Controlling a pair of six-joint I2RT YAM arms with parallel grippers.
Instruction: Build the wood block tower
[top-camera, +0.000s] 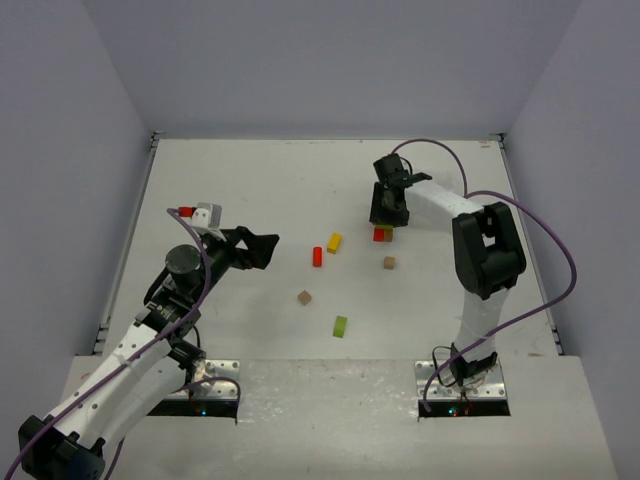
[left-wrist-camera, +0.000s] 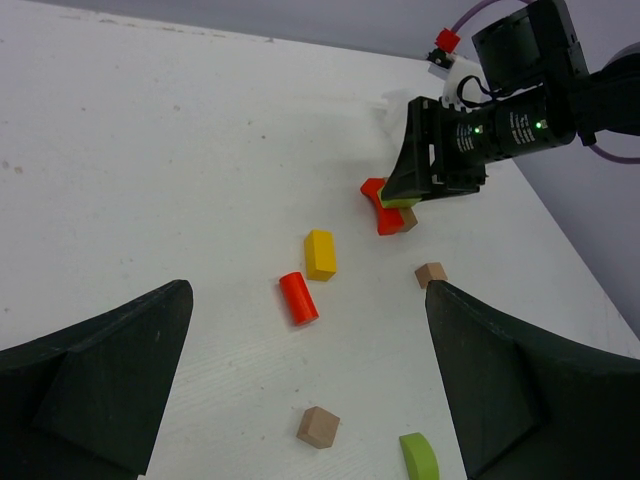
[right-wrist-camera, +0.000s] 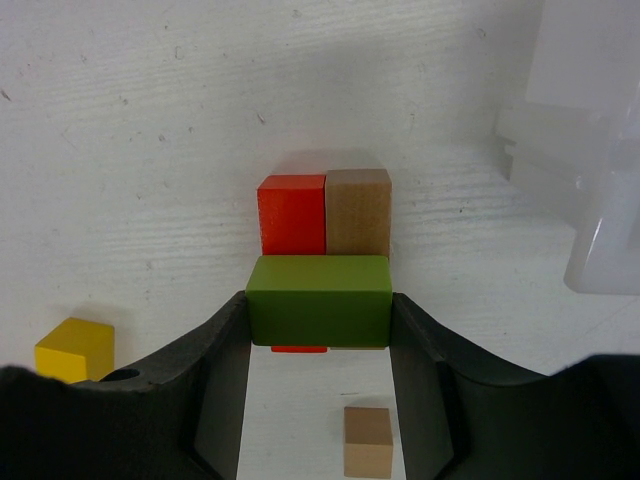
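My right gripper (right-wrist-camera: 320, 320) is shut on a green bar (right-wrist-camera: 319, 300) and holds it on or just above a red block (right-wrist-camera: 292, 214) and a brown block (right-wrist-camera: 358, 212) lying side by side. In the top view the right gripper (top-camera: 388, 212) hangs over that red block (top-camera: 381, 235). Loose on the table lie a yellow block (top-camera: 334, 242), a red cylinder (top-camera: 317, 256), a brown cube (top-camera: 389, 263), another brown cube (top-camera: 304, 297) and a lime half-round piece (top-camera: 340, 326). My left gripper (top-camera: 258, 250) is open and empty, left of the pieces.
The white table (top-camera: 250, 190) is walled by pale panels. The right arm's purple cable (top-camera: 540, 230) loops to the right. The arm bases (top-camera: 210, 385) sit at the near edge.
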